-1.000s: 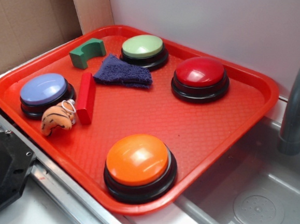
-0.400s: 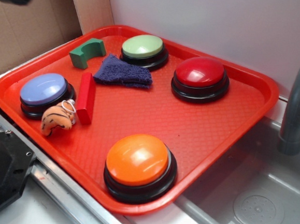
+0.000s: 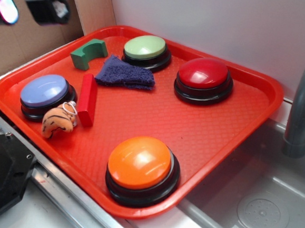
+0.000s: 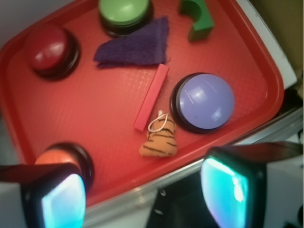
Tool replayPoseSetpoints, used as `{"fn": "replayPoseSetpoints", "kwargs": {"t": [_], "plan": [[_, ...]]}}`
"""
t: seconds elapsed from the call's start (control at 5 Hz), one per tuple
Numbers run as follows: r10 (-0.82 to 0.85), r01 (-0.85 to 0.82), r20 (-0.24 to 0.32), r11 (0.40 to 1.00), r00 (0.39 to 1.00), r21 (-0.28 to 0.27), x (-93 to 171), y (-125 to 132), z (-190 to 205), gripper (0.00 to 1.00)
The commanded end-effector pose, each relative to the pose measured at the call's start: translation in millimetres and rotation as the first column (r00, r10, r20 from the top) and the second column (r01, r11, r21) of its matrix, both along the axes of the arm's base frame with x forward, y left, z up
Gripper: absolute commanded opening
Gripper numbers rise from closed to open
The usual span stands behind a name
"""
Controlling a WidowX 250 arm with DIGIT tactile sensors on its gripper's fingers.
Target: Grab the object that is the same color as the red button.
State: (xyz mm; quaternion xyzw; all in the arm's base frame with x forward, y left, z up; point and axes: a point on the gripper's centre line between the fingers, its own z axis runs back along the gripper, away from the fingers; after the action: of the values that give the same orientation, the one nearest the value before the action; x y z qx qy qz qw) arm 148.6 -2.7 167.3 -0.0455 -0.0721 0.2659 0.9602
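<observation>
Wrist view shows the block (image 4: 151,97) at frame centre on the tray (image 4: 109,128), matching the red button (image 4: 50,49) at upper left. It looks light, stiff and matte; its long sides at mid-length seem the best hold. A purple button (image 4: 203,101) and tiger toy (image 4: 159,141) crowd its lower end, a cloth (image 4: 135,47) lies above. The gripper (image 4: 142,190) stands wide open, empty.

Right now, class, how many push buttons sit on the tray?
4: green button at the back, red button right of it, blue button at left, orange button nearest the front. None seems hidden.
</observation>
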Motion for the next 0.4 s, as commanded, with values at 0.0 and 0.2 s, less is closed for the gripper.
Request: {"fn": "replayPoseSetpoints", "kwargs": {"t": [0.0, 0.2], "plan": [[0.195, -0.198, 0.052, 0.979, 0.979, 0.051, 44.2, 14.7, -74.0, 1.00], [0.229, -0.230, 0.019, 0.971, 0.973, 0.067, 56.7, 19.9, -101.6, 1.00]]}}
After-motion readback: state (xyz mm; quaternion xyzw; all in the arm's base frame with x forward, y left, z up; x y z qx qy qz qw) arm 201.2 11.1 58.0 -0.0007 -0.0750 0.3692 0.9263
